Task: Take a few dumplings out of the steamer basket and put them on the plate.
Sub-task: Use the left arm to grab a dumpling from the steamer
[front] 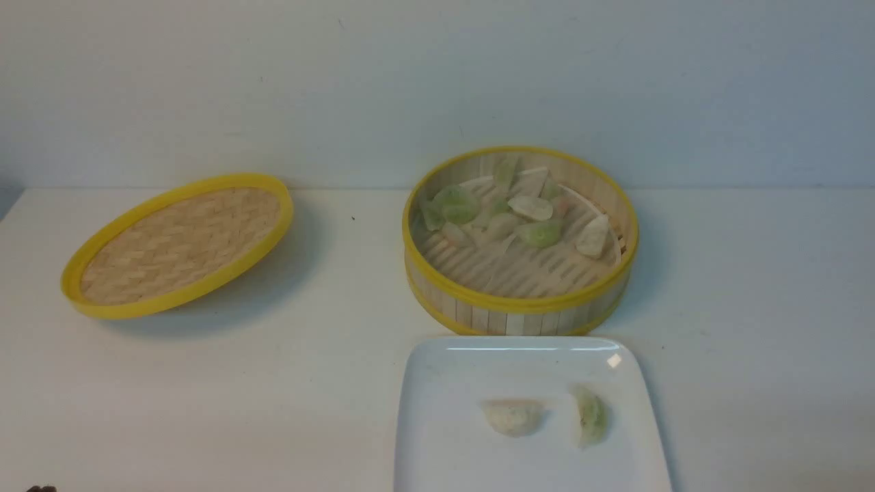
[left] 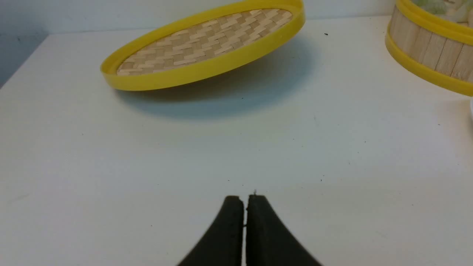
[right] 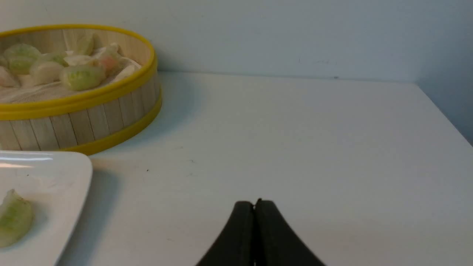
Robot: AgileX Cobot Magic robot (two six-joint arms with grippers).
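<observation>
The steamer basket (front: 519,301) stands at the table's middle back with several dumplings (front: 540,234) inside; it also shows in the right wrist view (right: 92,118) and at the edge of the left wrist view (left: 428,48). The white plate (front: 444,444) lies in front of it and holds a pale dumpling (front: 514,417) and a green dumpling (front: 592,418), the latter also in the right wrist view (right: 14,218). My left gripper (left: 245,197) is shut and empty over bare table. My right gripper (right: 254,202) is shut and empty, to the right of the plate (right: 55,184). Neither gripper shows in the front view.
The shallow woven yellow-rimmed lid (front: 179,244) lies tilted at the back left; it also shows in the left wrist view (left: 207,44). A wall runs behind the table. The table's right edge (right: 447,118) shows in the right wrist view.
</observation>
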